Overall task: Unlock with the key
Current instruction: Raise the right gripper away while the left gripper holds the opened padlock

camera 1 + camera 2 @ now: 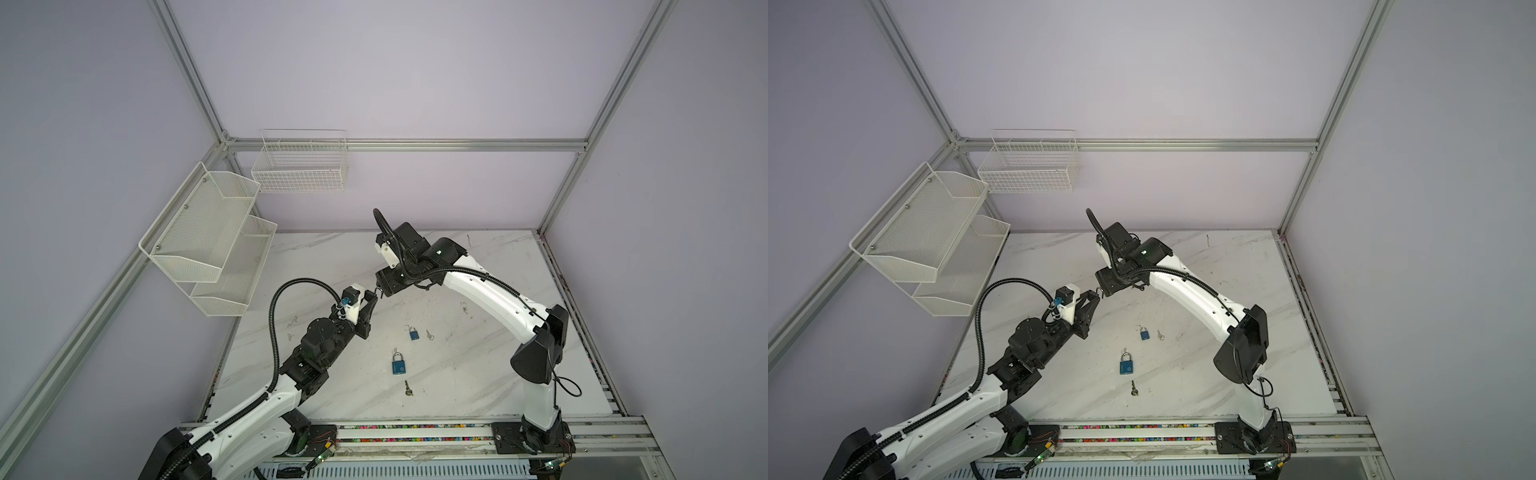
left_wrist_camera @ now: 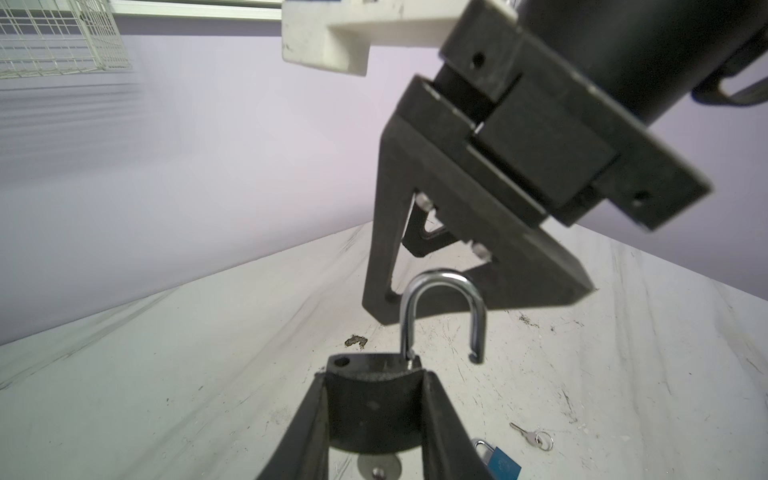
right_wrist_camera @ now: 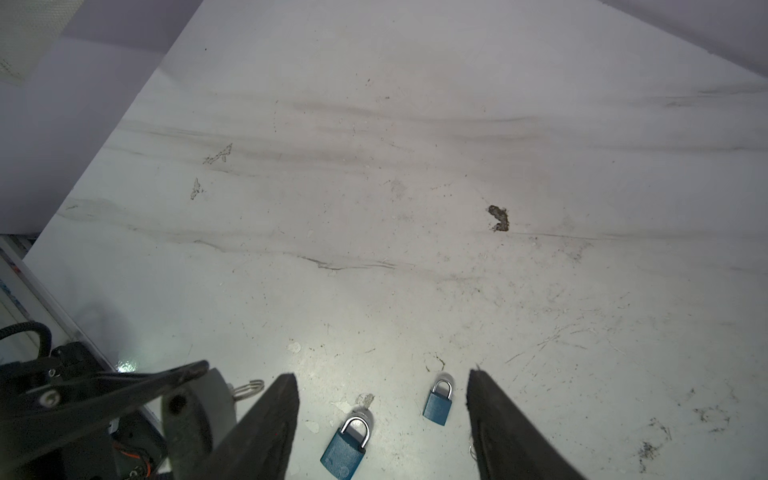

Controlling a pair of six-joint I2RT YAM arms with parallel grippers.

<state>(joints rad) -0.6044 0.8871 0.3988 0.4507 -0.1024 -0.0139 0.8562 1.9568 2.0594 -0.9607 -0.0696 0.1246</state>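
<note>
Left jaws, set narrow, clamp the body of a dark grey metal padlock (image 2: 374, 399) above the white marble-patterned counter (image 1: 478, 374). Its silver shackle (image 2: 444, 307) stands open, one leg free of the body, and a round silver key head (image 2: 378, 467) shows just under the body. Right jaws stand wide and empty at one o'clock of that shackle, just beside it. On the counter lie a larger blue padlock (image 1: 398, 365) with a small dark key (image 1: 408, 388) at five o'clock of it, and a smaller blue padlock (image 1: 413, 333) with a small silver key (image 1: 429, 334) at three o'clock.
</note>
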